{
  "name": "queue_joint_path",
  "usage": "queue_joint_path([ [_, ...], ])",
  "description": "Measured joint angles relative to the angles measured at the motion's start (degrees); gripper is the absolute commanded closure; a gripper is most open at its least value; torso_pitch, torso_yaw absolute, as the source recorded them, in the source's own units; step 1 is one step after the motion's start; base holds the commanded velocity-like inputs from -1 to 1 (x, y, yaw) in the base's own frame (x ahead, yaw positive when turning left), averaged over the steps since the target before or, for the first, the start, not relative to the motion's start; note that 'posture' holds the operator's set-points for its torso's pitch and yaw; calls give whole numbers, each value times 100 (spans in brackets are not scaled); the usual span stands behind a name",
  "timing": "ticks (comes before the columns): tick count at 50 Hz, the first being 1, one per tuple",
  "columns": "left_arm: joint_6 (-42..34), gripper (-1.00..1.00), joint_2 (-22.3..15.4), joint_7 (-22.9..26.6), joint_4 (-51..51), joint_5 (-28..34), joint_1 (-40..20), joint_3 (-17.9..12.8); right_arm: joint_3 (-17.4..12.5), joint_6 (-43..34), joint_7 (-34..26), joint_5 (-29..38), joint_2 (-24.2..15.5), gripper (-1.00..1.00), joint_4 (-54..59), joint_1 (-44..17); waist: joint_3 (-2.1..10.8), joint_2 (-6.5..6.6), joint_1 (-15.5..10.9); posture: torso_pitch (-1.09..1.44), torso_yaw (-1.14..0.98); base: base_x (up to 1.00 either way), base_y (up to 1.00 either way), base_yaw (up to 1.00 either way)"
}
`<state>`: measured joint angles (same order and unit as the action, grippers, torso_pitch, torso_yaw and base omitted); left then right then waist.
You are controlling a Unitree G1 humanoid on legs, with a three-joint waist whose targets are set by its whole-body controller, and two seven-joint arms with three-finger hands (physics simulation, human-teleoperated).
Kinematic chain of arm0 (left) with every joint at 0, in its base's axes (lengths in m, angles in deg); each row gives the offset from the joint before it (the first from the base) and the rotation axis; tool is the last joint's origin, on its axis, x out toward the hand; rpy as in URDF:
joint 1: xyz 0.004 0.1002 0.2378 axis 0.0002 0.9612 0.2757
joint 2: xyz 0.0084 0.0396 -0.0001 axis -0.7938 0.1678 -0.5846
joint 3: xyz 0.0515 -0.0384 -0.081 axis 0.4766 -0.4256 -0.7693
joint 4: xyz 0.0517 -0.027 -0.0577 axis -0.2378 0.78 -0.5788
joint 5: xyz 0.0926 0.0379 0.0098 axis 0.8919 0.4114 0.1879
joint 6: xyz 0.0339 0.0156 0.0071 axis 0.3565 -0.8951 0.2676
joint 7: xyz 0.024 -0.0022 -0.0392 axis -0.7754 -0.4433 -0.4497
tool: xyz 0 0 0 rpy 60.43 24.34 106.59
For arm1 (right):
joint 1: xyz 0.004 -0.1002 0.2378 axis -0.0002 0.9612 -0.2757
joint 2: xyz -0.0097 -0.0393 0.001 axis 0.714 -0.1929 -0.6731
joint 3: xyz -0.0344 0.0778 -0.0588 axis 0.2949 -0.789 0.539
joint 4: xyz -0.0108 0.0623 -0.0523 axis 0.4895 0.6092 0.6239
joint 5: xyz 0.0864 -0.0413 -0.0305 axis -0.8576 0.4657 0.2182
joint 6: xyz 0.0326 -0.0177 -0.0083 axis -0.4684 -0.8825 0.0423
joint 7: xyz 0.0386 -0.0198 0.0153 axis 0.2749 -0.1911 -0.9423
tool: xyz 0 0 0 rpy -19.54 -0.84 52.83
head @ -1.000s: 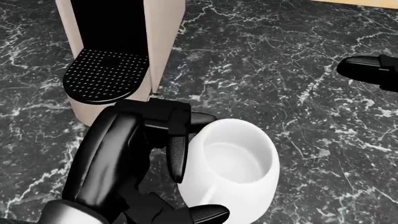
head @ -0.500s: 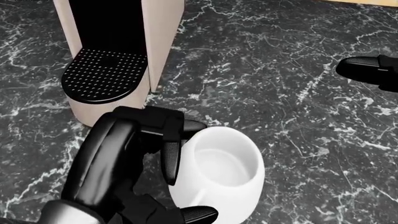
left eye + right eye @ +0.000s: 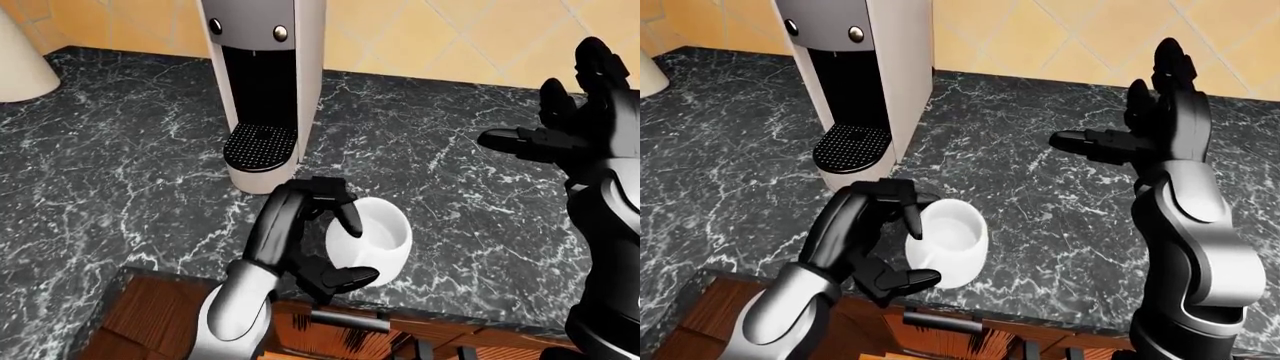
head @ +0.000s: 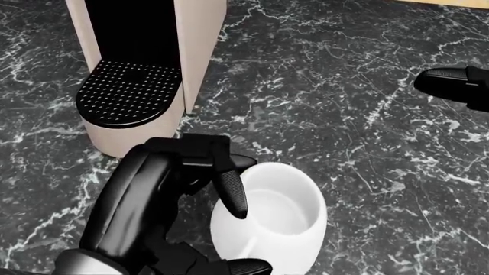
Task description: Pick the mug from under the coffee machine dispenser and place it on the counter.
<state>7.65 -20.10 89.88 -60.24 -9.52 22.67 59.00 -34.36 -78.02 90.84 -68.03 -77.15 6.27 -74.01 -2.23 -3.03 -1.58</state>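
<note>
I see black marbled worktop (image 3: 120, 150) under tan wall tiles (image 3: 420, 37). Left robot hand (image 3: 310, 240) grasps the white mug (image 3: 378, 238) near the edge, clear of the coffee machine (image 3: 260, 82); right robot hand (image 3: 1140, 135) hovers released.

Glossy black robot hand (image 3: 875, 240); silver forearms (image 3: 1200, 247)

White mug (image 4: 275, 220), upright, empty, on counter (image 4: 397, 114)
</note>
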Motion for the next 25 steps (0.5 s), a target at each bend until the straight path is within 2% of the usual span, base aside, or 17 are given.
queue_joint_path([
  [9,24,69,8,49,-7,42,32,-9,7,16,-9,-2,2,-100,2,21,0,-3,-1,0,0,0,0,0],
  [11,11,57,9,60,-17,48,36,6,6,12,-10,-4,4,-100,-5,25,-1,-4,-2,0,0,0,0,0],
  [14,35,52,8,78,-4,47,49,8,11,22,-18,-1,9,-100,0,31,1,-5,-1,0,0,0,0,0],
  [17,59,17,0,87,2,60,66,3,13,23,-21,6,15,-100,-6,38,1,-4,0,0,0,0,0,0],
  [19,63,13,0,91,2,69,74,0,14,25,-24,10,17,-100,-6,42,1,-4,-1,0,0,0,0,0],
  [23,76,-18,-3,81,-28,103,75,7,14,32,-33,18,21,-100,3,45,3,-5,-2,0,0,0,0,0],
  [24,94,-76,-3,76,-41,115,74,-1,14,34,-35,20,23,-100,8,46,6,-5,-2,0,0,0,0,0],
  [25,111,-86,-9,79,-56,123,74,4,11,22,-33,18,21,-100,4,42,8,-5,-3,0,0,0,0,0],
])
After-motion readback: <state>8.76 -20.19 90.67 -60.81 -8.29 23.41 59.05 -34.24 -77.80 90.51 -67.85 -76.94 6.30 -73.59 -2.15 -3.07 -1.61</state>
